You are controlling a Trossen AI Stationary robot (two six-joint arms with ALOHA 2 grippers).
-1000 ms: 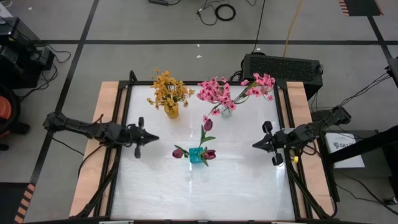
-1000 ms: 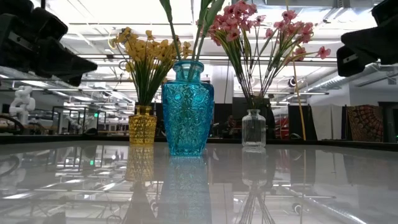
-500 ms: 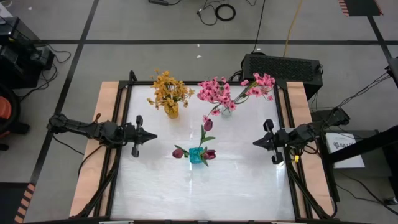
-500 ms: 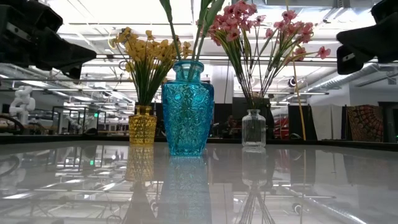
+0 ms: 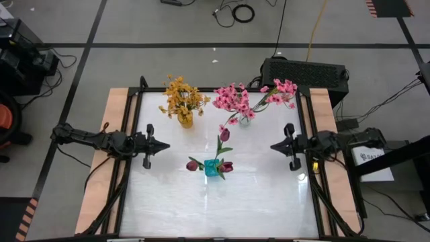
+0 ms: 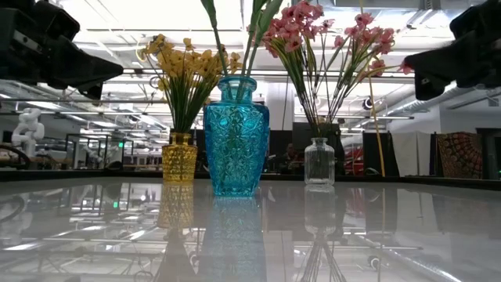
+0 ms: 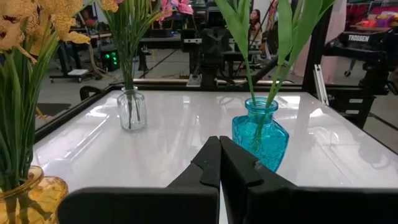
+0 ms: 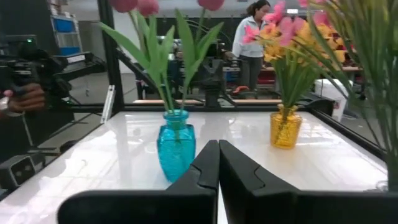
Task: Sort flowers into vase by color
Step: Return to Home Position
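The dark maroon tulip-like buds stand in the blue patterned glass vase at the centre of the glossy white table, with the left gripper at its 9 o'clock and the right gripper at its 3 o'clock, both closed on nothing.

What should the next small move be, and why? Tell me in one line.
Probably draw both arms back to rest. The yellow flowers stand in the yellow vase, the pink flowers in the clear vase, the dark red flowers in the blue vase. The left gripper and right gripper hover shut and empty at either side of the table.
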